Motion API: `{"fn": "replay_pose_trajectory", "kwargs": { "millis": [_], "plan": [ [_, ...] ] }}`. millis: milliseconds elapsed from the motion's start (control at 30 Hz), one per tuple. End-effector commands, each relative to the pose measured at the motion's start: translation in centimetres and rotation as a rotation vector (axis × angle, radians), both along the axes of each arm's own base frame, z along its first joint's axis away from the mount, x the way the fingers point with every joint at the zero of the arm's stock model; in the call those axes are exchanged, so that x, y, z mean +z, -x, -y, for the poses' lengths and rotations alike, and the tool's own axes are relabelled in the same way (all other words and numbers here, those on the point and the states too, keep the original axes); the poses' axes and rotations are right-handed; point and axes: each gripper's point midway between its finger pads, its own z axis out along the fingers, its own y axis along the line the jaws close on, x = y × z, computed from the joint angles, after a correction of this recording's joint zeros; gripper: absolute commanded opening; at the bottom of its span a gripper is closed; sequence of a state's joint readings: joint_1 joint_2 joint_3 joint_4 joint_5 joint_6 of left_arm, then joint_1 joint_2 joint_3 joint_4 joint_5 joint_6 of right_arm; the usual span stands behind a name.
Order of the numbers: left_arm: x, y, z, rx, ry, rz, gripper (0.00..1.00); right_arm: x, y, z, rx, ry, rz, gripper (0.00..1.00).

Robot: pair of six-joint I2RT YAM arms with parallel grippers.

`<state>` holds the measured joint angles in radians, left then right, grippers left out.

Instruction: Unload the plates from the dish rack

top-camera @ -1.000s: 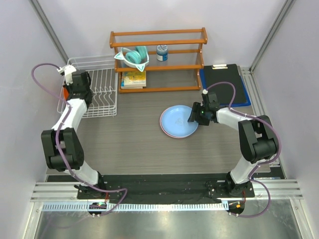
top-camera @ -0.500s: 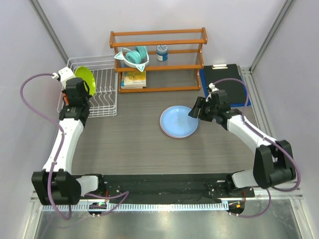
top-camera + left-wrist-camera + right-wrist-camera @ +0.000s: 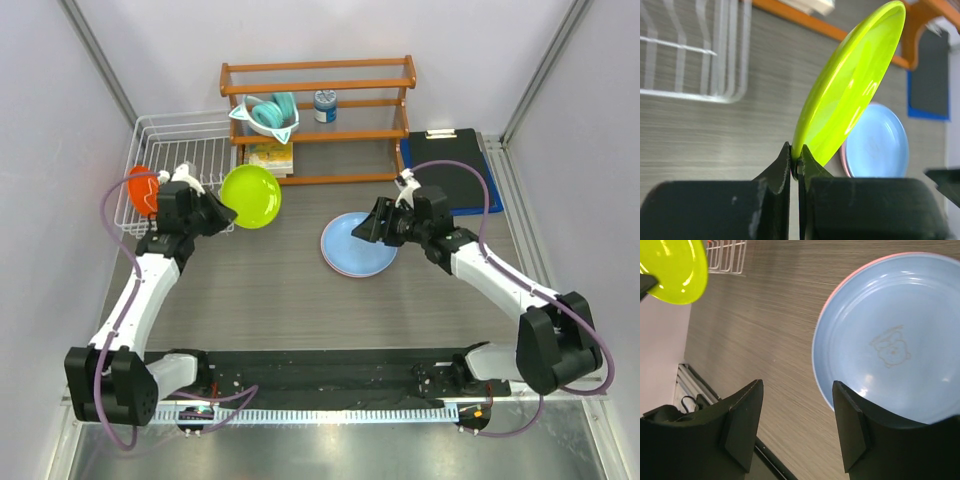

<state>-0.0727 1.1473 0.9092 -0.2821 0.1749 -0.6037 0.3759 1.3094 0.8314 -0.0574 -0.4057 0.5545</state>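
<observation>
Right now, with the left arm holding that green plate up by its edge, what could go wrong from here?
1. The left fingers pinch only the thin rim of the tilted lime green plate, so it may pivot or slip out.
2. The right fingers hang open above the light blue plate, the likely drop spot, so the arms could collide there.

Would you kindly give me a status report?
Left gripper shut on green plate, clear of rack. Right gripper open over blue plate. Orange plate in rack.
</observation>
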Motion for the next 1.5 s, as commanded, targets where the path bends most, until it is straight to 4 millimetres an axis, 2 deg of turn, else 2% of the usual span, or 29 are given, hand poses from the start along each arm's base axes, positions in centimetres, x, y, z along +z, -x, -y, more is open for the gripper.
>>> {"fn": "replay_pose_trajectory", "kwargs": {
  "millis": [0,200,533,767,900,933,1000,1067,1133,1167,1200,1267,1333,1367,1433,1467],
  "plan": [
    [1.7,1.1,5.2,-0.199,0.152,0.043,0.0,2.5,-0.1,-2.9,0.068,-0.09,0.065,0.64],
    [0.2,3.0,8.6,-0.297,0.174,0.003,0.0,3.5,0.5,-5.4,0.126,-0.126,0.077,0.63],
    [-2.2,6.1,12.4,-0.403,0.178,-0.055,0.0,3.3,-0.3,-6.4,0.132,-0.126,0.081,0.64],
    [-2.8,7.6,13.8,-0.456,0.181,-0.064,0.0,1.2,-1.0,-6.9,0.126,-0.109,0.036,0.63],
    [-2.6,7.9,14.4,-0.489,0.189,-0.053,0.0,0.0,-0.9,-7.3,0.144,-0.114,0.008,0.56],
    [-2.4,8.0,14.7,-0.502,0.192,-0.048,0.0,-0.2,-0.9,-7.5,0.15,-0.118,0.003,0.53],
    [-2.3,8.0,15.0,-0.521,0.194,-0.049,0.0,-0.3,-0.7,-7.6,0.159,-0.124,0.002,0.38],
    [-2.4,7.9,15.1,-0.52,0.195,-0.053,0.0,-0.3,-0.6,-7.5,0.159,-0.125,0.012,0.12],
    [-2.6,7.7,15.1,-0.519,0.192,-0.055,0.0,0.1,-0.4,-7.5,0.169,-0.125,0.023,0.01],
    [-2.7,7.6,15.1,-0.514,0.189,-0.055,0.0,0.1,-0.3,-7.3,0.163,-0.12,0.023,0.01],
    [-2.8,7.5,15.0,-0.508,0.186,-0.056,0.07,0.0,-0.5,-7.0,0.143,-0.11,0.028,0.01],
    [-3.5,7.2,14.9,-0.499,0.17,-0.076,0.37,0.0,-0.5,-6.4,0.11,-0.088,0.031,0.01],
    [-4.1,6.9,14.6,-0.486,0.141,-0.088,0.44,-0.5,-1.1,-5.2,0.046,-0.048,0.03,0.01],
    [-4.3,6.7,14.3,-0.468,0.121,-0.091,0.52,-0.5,-1.3,-4.6,0.02,-0.037,0.029,0.01],
    [-4.6,6.0,13.3,-0.425,0.064,-0.087,0.55,-0.7,-2.0,-3.0,-0.049,-0.017,0.022,0.01],
    [-4.9,5.7,12.3,-0.376,0.017,-0.093,0.57,-1.1,-2.1,-2.3,-0.071,-0.009,0.016,0.01]
  ]
}}
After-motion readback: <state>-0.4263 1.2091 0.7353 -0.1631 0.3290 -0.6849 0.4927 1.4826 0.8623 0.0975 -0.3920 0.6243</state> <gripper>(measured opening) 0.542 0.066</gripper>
